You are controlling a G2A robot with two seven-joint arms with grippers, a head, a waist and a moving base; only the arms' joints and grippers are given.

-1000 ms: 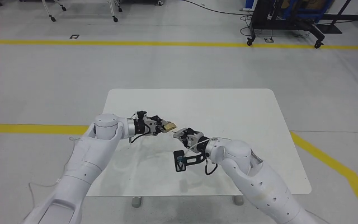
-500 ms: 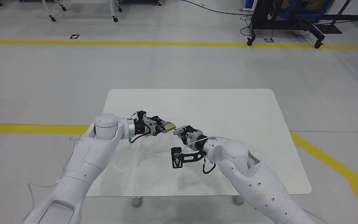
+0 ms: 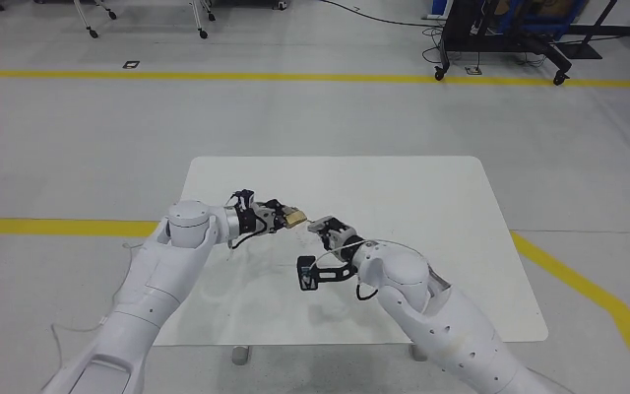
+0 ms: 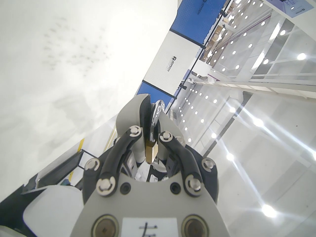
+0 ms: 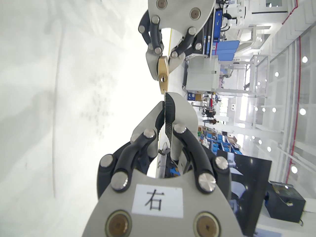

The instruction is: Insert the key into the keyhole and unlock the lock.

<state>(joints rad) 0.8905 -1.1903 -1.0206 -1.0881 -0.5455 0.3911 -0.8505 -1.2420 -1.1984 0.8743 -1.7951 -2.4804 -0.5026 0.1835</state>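
A brass padlock (image 3: 293,217) is held above the white table (image 3: 413,197) by my left gripper (image 3: 279,216), which is shut on it. The right wrist view shows the lock's narrow brass face (image 5: 163,75) with its keyhole (image 5: 162,77) turned toward my right gripper (image 5: 165,99). That gripper is shut on the thin key (image 5: 163,99), seen edge-on between the black pads. The key tip sits at the end of the brass face, just off the keyhole. In the left wrist view the brass body (image 4: 151,150) and a silver part (image 4: 157,113) lie between the fingers (image 4: 130,119).
Both grippers (image 3: 317,228) meet over the table's middle-left, well inside its edges. The grey floor with yellow lines surrounds the table, and racks stand far behind.
Both grippers have shifted slightly toward the far side of the table. The right wrist has swung a little to the left, bringing the key closer to the lock.
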